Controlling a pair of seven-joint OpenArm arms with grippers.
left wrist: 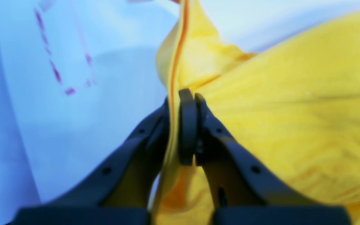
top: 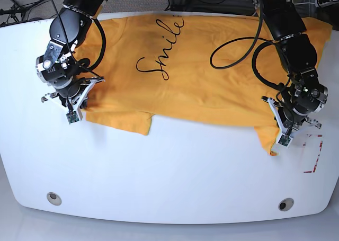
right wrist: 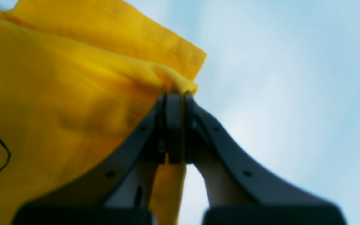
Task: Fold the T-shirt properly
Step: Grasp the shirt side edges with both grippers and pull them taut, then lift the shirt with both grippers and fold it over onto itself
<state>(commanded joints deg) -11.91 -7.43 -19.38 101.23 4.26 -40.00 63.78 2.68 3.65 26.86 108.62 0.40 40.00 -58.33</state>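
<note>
Gripping the T-shirt (top: 201, 66), spread print-up across the far side of the surface (top: 169, 172), both sets of fingers are pinched tight on cloth: left gripper (left wrist: 183, 93) and right gripper (right wrist: 175, 93) at opposite near corners. Next, I judge, comes lowering both edges together, evenly.

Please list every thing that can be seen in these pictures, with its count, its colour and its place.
T-shirt: one, orange-yellow with black "Smile" lettering, spread across the far half of the table, its near corners held at both sides.
Table: one, white, under everything.
Dashed marks: one set, red, on the table near the left gripper.
Round holes: two, grey, near the front corners of the table.
Cables: several, black, looping over the T-shirt along the arms.
Left gripper: one, black fingers shut on the T-shirt edge.
Right gripper: one, black fingers shut on the T-shirt corner.
</note>
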